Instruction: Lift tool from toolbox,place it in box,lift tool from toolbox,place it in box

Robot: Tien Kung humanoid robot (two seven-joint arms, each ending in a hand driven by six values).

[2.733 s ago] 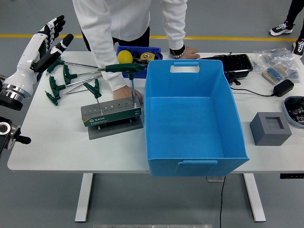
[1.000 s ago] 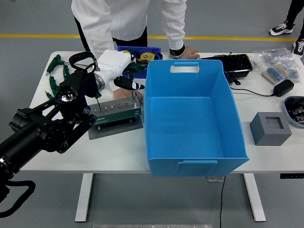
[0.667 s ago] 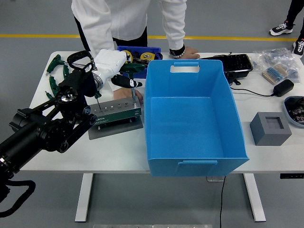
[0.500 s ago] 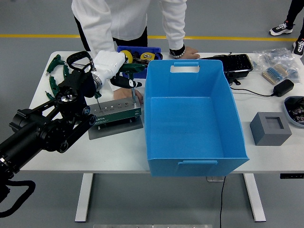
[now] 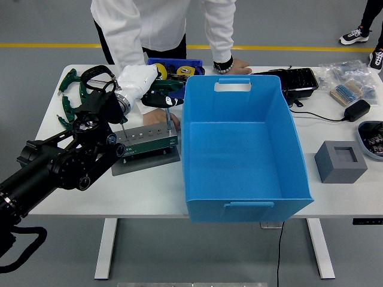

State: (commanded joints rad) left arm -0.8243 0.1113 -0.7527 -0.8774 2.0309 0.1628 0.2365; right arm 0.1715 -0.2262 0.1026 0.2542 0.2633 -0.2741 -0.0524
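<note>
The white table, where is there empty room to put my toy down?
Free: the white table front right, in front of the grey block, and the front left edge below the tool stand. Crowded: back left, with green wrenches and robot hand.

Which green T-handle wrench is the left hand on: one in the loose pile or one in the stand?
The T-handle wrench upright in the grey stand; the left hand closes on its handle. The loose pile lies untouched.

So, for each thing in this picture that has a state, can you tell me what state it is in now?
Left robot hand: shut on the wrench handle.
Wrench: upright, shaft in the tool stand.
Tool stand: on the table, a person's hand behind it.
Blue box: open, empty.
Loose wrenches: lying flat at the table's left.
Right robot hand: not in view.
</note>
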